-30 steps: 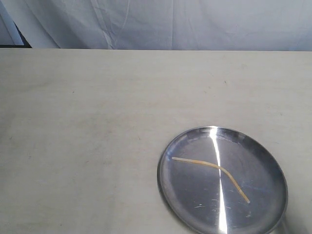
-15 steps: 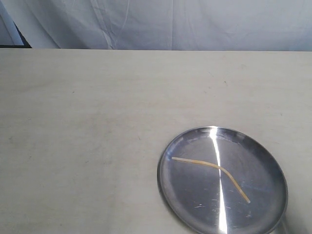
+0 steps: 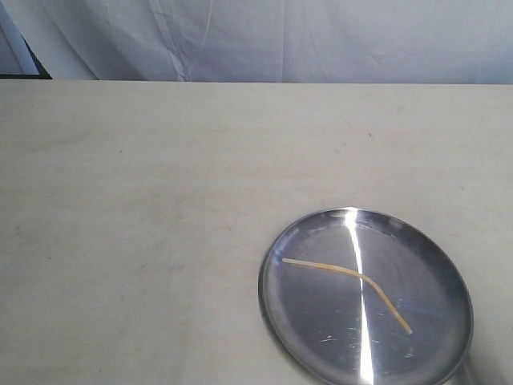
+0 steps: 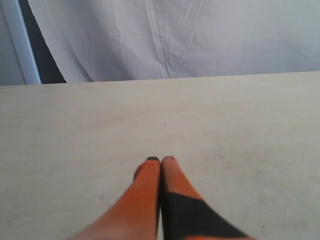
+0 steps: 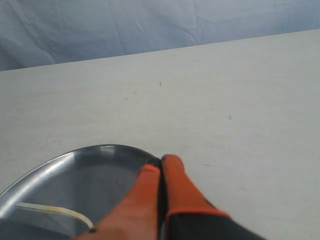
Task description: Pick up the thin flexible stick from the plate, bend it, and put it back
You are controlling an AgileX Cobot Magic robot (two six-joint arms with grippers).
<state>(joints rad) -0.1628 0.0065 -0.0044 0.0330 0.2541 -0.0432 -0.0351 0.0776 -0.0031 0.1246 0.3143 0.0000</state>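
stick (image 3: 337, 269) lying kinked on plate (image 3: 425, 273), seemingly finishing | left hand (image 4: 160, 159), right hand (image 5: 161, 159) both sitting closed, empty | advising: lifting right hand clear of rim, not nudging plate

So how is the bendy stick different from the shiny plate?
The thin flexible stick is pale yellow-tan and very skinny; the plate is silver, round and wide. The stick is kinked near its middle; the plate is a smooth circle with a raised rim. The stick lies on the plate; the plate sits on the table. Both lie flat.
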